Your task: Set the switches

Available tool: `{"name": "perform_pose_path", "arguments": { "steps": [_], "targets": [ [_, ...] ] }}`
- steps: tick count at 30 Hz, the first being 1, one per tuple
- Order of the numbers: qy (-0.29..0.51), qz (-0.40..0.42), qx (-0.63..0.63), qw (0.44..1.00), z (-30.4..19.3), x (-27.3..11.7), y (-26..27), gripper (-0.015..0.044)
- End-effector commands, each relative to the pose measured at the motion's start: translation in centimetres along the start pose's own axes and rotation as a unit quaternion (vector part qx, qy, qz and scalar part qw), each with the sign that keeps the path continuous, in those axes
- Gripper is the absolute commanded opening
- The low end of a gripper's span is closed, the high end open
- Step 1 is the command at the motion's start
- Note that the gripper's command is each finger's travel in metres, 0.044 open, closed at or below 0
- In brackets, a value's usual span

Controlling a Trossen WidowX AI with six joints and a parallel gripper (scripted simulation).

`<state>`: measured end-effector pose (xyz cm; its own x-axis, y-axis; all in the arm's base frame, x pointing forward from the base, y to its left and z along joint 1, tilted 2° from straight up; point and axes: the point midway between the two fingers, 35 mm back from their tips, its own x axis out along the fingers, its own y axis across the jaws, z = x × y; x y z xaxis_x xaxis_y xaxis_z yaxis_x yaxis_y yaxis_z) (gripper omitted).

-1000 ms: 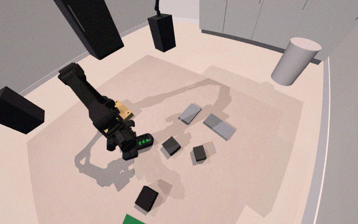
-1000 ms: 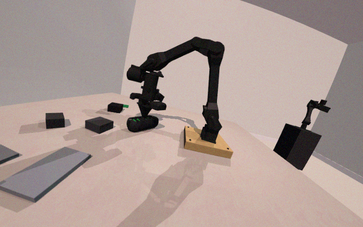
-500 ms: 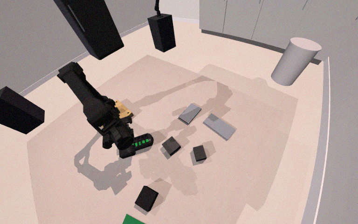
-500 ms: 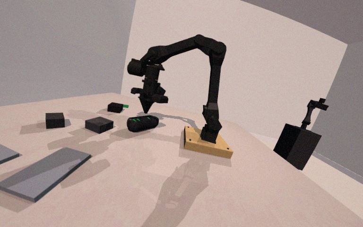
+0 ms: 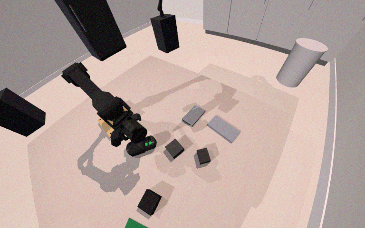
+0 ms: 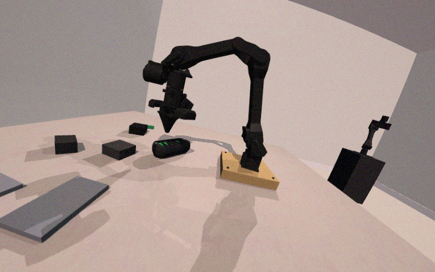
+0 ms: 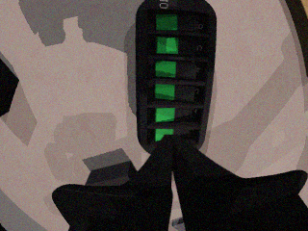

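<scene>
"Where is the controller unit (image 5: 146, 149) (image 6: 173, 151) (image 7: 142, 63)?"

"On the surface (image 5: 242, 166) (image 6: 153, 205) (image 7: 98, 82), between the arm's wooden base plate (image 5: 104, 127) (image 6: 269, 182) (image 7: 302, 9) and the nearest dark block (image 5: 175, 148) (image 6: 118, 149) (image 7: 110, 167), touching neither. It lies with its rocker switches (image 5: 148, 143) (image 6: 165, 143) (image 7: 166, 91) facing up, so the underside is hidden"

"And the hand (image 5: 136, 139) (image 6: 167, 130) (image 7: 169, 141)?"

"Clenched, with nothing in it. In the exterior view it points down above the unit, its tip apart from the top. From the wrist it covers part of the unit's near end"

"Can you read the switches?"

"I see six green ends in one column, the nearest partly covered by the hand. Which ends are pressed down I can't say for certain. There's lettering at the far end, cut off by the picture's edge"

"Anything else about?"

"Two flat grey panels, one darker (image 5: 193, 115) (image 6: 59, 203) and one paler (image 5: 224, 128) (image 6: 8, 184), lie side by side with a gap between them"
</scene>
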<state>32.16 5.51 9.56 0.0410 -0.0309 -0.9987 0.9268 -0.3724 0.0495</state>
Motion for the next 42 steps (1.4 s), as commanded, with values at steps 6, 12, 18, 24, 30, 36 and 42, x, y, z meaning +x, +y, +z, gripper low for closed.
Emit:
{"name": "perform_pose_path", "arguments": {
  "steps": [6, 12, 18, 24, 30, 36, 42],
  "targets": [
    [-0.001, -0.004, 0.006, 1.0, 0.0, 1.5, 0.2, 0.0],
    [-0.001, -0.004, 0.007, 1.0, 0.0, 2.5, 0.2, 0.0],
    [-0.001, -0.004, 0.008, 1.0, 0.0, 3.5, 0.3, 0.0],
    [-0.001, -0.004, 0.008, 1.0, 0.0, 4.2, 0.3, 0.0],
    [-0.001, -0.004, 0.008, 1.0, 0.0, 4.6, 0.3, 0.0],
    [-0.001, -0.004, 0.008, 1.0, 0.0, 4.6, 0.3, 0.0],
    [-0.001, -0.004, 0.008, 1.0, 0.0, 4.6, 0.3, 0.0]
  ]
}}
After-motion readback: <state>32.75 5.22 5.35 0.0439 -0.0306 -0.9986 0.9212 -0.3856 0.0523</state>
